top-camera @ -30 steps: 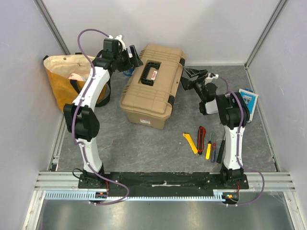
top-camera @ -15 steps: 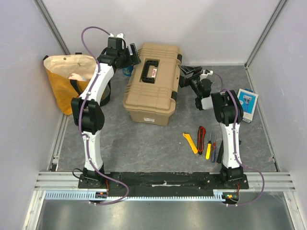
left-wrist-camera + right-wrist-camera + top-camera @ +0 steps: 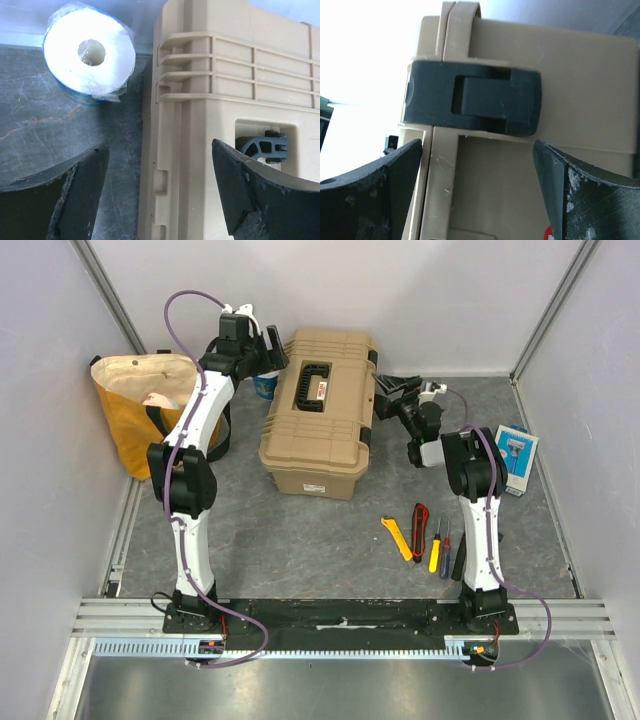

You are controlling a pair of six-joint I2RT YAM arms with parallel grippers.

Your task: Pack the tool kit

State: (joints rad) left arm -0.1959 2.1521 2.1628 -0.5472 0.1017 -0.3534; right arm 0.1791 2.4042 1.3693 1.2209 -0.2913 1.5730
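Toolbox [image 3: 318, 430] is sitting upright and shut at the far middle of the table [image 3: 300, 550], slightly skewed, black handle [image 3: 313, 390] on top.

I am holding my left gripper [image 3: 270, 345] at the far left corner of the box, fingers spread wide and grasping nothing. In my left wrist view the ribbed tan wall is filling the gap between them; one finger [image 3: 75, 195] is hanging over bare table, the other [image 3: 260, 195] over the box's top, by the handle recess. Whether either pad is touching the plastic, I cannot tell. A white roll [image 3: 90, 52] in blue wrap is standing just beside that corner, on the left.

I am keeping my right gripper [image 3: 388, 392] at the box's right side, fingers also released and wide apart. Between them, in my right wrist view, the black latch [image 3: 472, 102] is lying flat across the seam of lid and base. Neither finger is touching it.

Loose tools are lying on the near right of the table, well apart from the box: yellow cutter [image 3: 397, 538], red cutter [image 3: 420, 518], screwdrivers [image 3: 440, 548] side by side.

Yellow cloth bag [image 3: 140, 415] is slumping at the far left. Blue-white packet [image 3: 515, 455] is lying at the right edge.
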